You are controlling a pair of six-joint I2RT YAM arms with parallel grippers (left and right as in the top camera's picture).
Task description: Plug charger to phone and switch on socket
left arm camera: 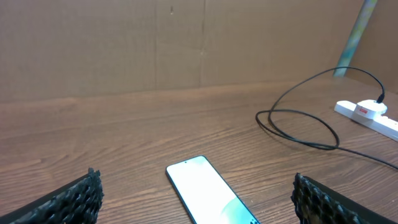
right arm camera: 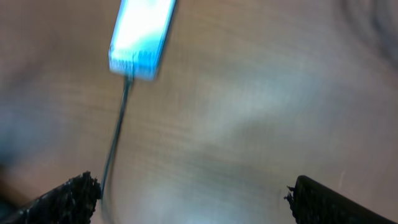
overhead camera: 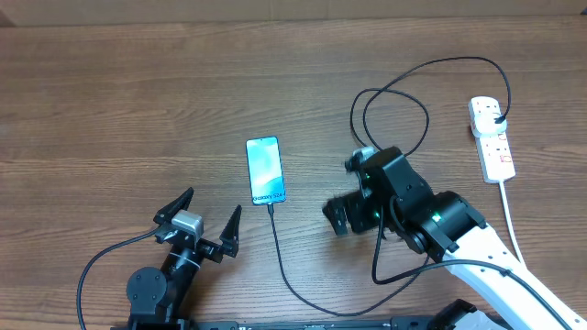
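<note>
The phone (overhead camera: 265, 170) lies flat on the table with its screen lit. The charger's black cable (overhead camera: 278, 247) joins the phone's near end, runs under my right arm, loops (overhead camera: 396, 101) and ends in a white charger block seated in the socket (overhead camera: 492, 145), a white power strip at the right. My left gripper (overhead camera: 206, 220) is open and empty, just short of the phone (left arm camera: 205, 190). My right gripper (overhead camera: 341, 206) is open and empty, to the right of the phone. Its blurred wrist view shows the phone (right arm camera: 142, 37) with the cable (right arm camera: 115, 137) attached.
The power strip's thick white cord (overhead camera: 510, 220) runs toward the front right beside my right arm. A brown cardboard wall (left arm camera: 155, 43) stands behind the table. The cable loop (left arm camera: 298, 134) and the strip (left arm camera: 373, 115) show in the left wrist view.
</note>
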